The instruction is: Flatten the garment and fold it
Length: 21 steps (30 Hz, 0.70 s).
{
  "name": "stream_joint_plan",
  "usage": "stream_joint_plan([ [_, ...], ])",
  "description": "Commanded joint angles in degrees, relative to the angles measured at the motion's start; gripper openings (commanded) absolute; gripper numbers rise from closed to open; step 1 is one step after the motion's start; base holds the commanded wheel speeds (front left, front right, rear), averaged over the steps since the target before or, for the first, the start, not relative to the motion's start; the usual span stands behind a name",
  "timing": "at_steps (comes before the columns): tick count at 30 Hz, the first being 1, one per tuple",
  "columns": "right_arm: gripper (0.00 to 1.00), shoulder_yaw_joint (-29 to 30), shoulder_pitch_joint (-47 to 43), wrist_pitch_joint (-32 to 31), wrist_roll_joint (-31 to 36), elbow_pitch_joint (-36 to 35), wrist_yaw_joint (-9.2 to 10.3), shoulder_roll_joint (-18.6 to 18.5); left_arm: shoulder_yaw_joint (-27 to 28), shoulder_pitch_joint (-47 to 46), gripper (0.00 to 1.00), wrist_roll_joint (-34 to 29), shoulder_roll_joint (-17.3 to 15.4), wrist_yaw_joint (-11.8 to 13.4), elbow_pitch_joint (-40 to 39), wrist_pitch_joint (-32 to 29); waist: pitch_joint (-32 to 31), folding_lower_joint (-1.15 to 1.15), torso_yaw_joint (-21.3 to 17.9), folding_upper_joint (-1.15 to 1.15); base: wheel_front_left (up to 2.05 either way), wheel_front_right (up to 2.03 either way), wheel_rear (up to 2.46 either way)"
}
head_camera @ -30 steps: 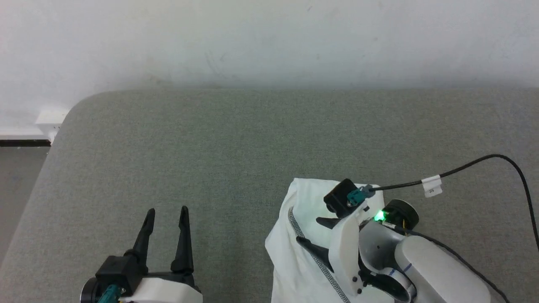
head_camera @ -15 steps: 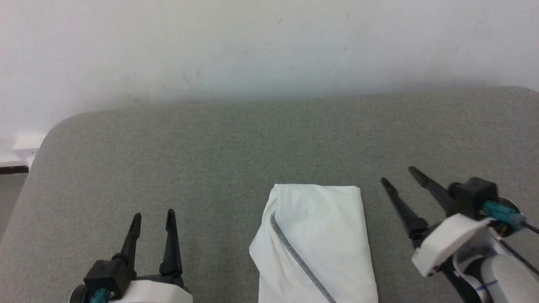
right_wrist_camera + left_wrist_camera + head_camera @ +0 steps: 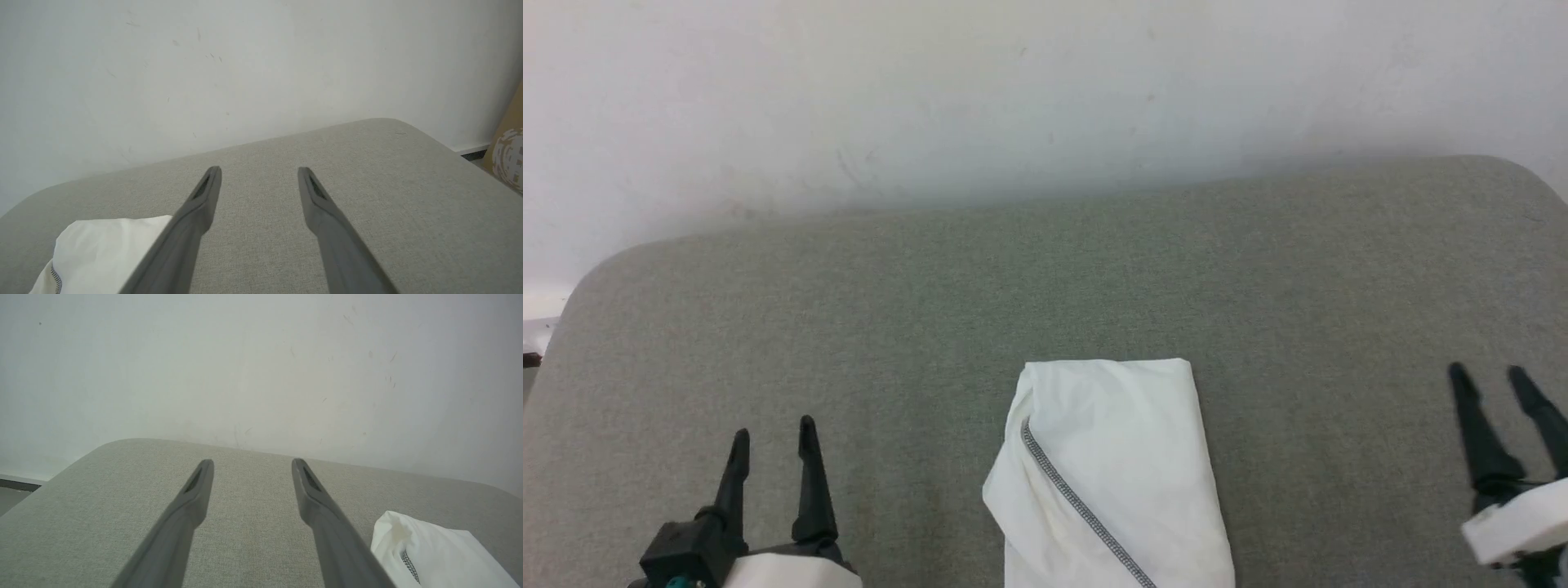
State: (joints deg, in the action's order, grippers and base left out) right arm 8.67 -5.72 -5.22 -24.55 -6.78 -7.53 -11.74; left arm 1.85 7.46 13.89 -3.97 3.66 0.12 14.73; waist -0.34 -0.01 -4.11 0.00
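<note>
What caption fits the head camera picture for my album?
Folded white garment rests on the grey cushion between the open left pincer and open right pincer.

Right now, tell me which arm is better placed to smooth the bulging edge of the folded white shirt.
Left, probably. The bulging edge of the folded white shirt faces the left gripper, which is open and nearer. The right gripper, also open, sits farther off, beyond the straight side.
</note>
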Motion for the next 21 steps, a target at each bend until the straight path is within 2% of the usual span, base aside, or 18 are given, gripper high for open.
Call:
stream_joint_plan([
  [1,1.00,2.4,-0.1,-1.4,-2.1,0.0,0.04,0.4,0.5,0.8,1.00,0.4,-0.2,0.4,-0.3,0.3,0.3,0.01,-0.5,0.00,0.00,0.00,0.00],
  [6,1.00,11.3,1.3,-13.0,-12.7,6.1,0.04,0.4,0.7,1.4,1.00,0.8,-0.1,0.4,-0.3,0.3,0.6,0.01,0.0,0.00,0.00,0.00,0.00],
  [11,1.00,17.3,3.2,-28.5,-21.9,15.3,0.04,1.7,0.4,1.4,1.00,1.0,0.0,-0.2,0.3,0.3,0.3,0.01,1.9,0.00,0.00,0.00,0.00],
  [16,1.00,19.0,6.9,-41.7,-28.2,23.1,0.04,6.3,0.1,1.3,1.00,1.1,0.1,-0.9,0.8,0.3,-0.1,0.01,4.2,0.00,0.00,0.00,0.00],
  [21,1.00,17.4,10.9,-45.4,-32.6,28.9,0.04,8.4,-0.3,0.6,1.00,1.1,0.1,-1.2,1.2,0.3,0.4,0.01,5.5,0.00,0.00,0.00,0.00],
])
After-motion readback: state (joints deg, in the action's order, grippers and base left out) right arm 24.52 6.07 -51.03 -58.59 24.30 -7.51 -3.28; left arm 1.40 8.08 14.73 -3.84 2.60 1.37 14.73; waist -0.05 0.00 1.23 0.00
